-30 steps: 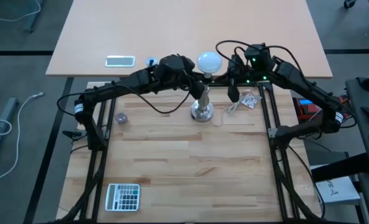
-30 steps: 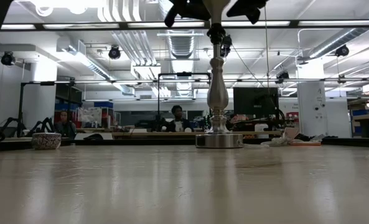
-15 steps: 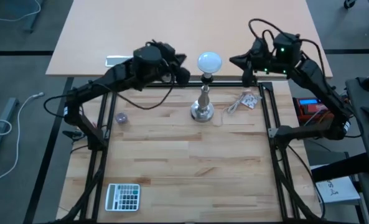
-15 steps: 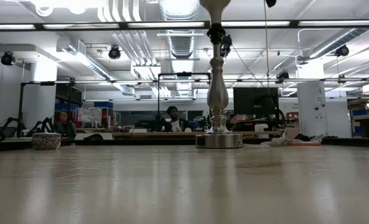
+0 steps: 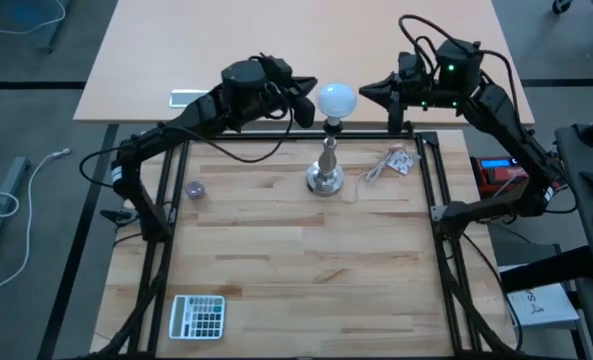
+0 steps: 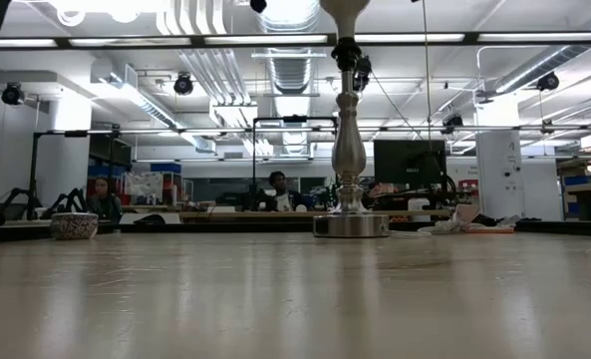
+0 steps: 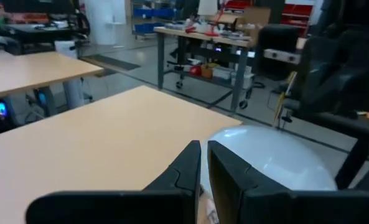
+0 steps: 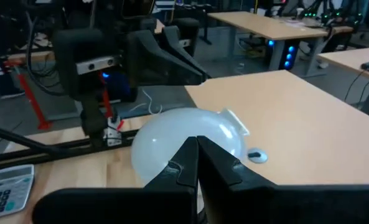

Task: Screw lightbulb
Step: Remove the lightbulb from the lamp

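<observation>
The white frosted lightbulb [image 5: 337, 99] sits by its screw base in the top of the silver stand [image 5: 325, 165]. The stand's round foot rests on the wooden table. My left gripper [image 5: 304, 101] is shut and empty, level with the globe on the side toward the table's left. In the left wrist view [image 7: 203, 163] the bulb [image 7: 277, 155] shows just beside its fingers. My right gripper [image 5: 366, 90] is shut, close by the globe on the side toward the table's right. In the right wrist view [image 8: 196, 163] the bulb [image 8: 184, 138] is straight ahead of its fingers. The low view shows the stand [image 6: 349, 150]. My left gripper's shut fingertips are right beside the globe's left side [image 7: 234, 149]; I cannot tell whether they touch it. My right gripper's shut fingertips point level at the globe's right side [image 8: 190, 134]; I cannot tell whether they touch it.
A calculator [image 5: 197, 316] lies at the near left. A small patterned bowl [image 5: 195, 188] stands left of the stand. Crumpled packaging with a cord [image 5: 398, 160] lies to its right. A phone [image 5: 193, 97] lies on the far table. People sit in the room behind [image 6: 278, 189].
Both grippers have risen from the stand's stem to the height of the globe. They first drew slightly apart, then came in toward the bulb from either side. The bulb and stand have kept still.
</observation>
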`<state>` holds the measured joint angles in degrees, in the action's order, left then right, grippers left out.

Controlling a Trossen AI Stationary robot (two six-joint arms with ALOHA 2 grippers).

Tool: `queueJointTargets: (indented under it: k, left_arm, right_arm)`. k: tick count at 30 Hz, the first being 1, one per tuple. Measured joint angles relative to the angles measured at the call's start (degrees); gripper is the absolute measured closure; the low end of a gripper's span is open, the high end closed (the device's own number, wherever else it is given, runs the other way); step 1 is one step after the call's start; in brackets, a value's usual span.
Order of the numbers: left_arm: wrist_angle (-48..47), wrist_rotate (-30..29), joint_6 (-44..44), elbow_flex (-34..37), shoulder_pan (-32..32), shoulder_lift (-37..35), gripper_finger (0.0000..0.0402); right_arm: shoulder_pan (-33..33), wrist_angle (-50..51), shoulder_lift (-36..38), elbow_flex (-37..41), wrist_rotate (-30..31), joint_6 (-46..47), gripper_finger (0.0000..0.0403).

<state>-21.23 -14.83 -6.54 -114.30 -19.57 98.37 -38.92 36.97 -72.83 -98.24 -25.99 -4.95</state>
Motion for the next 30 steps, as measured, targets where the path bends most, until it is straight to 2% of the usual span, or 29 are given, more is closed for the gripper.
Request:
queueJointTargets:
  k: [12,30]
  left_arm:
    - [1.7,2.9,-2.2,0.0,0.0,1.5,0.0381]
    - [1.6,8.9,-7.7,1.4,0.2,1.4,0.0381]
  right_arm:
    - [2.9,0.0,-1.5,1.2,0.2,-1.0,0.0403]
    - [2.9,0.0,-2.1,1.9,0.6,-2.4,0.0403]
